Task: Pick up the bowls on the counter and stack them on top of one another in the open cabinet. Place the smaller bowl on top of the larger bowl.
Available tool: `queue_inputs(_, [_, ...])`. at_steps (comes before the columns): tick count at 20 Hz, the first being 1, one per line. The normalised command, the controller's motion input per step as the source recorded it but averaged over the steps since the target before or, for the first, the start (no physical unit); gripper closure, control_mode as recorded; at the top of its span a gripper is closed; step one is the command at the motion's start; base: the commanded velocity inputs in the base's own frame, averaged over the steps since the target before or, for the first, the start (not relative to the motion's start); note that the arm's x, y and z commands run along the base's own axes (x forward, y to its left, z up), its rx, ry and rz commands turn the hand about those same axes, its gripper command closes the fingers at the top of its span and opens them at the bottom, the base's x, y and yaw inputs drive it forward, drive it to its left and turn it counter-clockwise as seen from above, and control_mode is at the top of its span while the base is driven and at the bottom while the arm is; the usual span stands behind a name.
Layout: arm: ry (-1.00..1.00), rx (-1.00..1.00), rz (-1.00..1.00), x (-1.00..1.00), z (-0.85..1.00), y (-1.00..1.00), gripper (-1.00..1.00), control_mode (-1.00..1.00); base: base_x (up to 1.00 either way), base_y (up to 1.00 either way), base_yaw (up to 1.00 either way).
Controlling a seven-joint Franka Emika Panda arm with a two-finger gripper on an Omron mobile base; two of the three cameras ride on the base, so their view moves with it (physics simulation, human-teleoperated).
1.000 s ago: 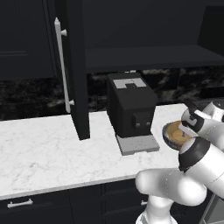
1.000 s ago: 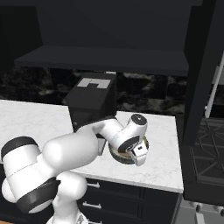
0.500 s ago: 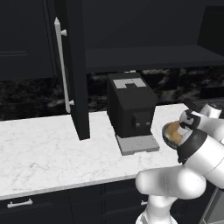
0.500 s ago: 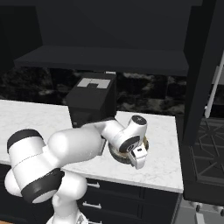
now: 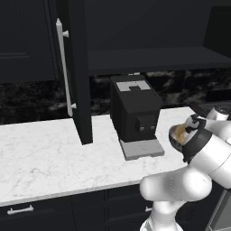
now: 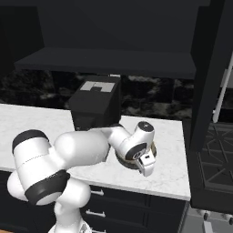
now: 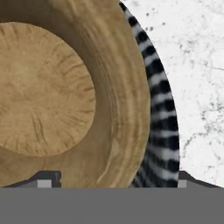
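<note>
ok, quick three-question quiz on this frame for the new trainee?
1. True or false: the bowl already sits on the cabinet shelf.
2. What stands on the counter next to the bowl? A) toaster B) coffee machine C) kettle
3. Is the gripper open or shut?

Key: 1 false, it is on the counter. 2 B. 3 open, with one fingertip inside the bowl's rim and one outside.
</note>
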Motion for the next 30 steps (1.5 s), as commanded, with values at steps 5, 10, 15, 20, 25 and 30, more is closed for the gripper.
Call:
queue_inputs(5, [0.00, 0.00, 0.00, 0.02, 0.00, 0.00, 1.00, -1.00, 0.00, 0.00, 0.00])
queue_inputs(10, [-0.01, 0.00, 0.00, -0.01, 0.14, 0.00, 1.00, -1.00, 0.00, 0.00, 0.00])
queue_inputs(15, [-0.11, 0.00, -0.03, -0.27, 0.63, 0.00, 1.00, -1.00, 0.00, 0.00, 0.00])
queue_inputs(20, [-0.26, 0.00, -0.02, -0.62, 1.00, 0.00, 1.00, -1.00, 0.00, 0.00, 0.00])
queue_inputs(25, [-0.25, 0.00, 0.00, -0.63, 1.00, 0.11, 1.00, -1.00, 0.00, 0.00, 0.00])
queue_inputs(30, [-0.23, 0.00, 0.02, -0.51, 1.00, 0.47, 1.00, -1.00, 0.00, 0.00, 0.00])
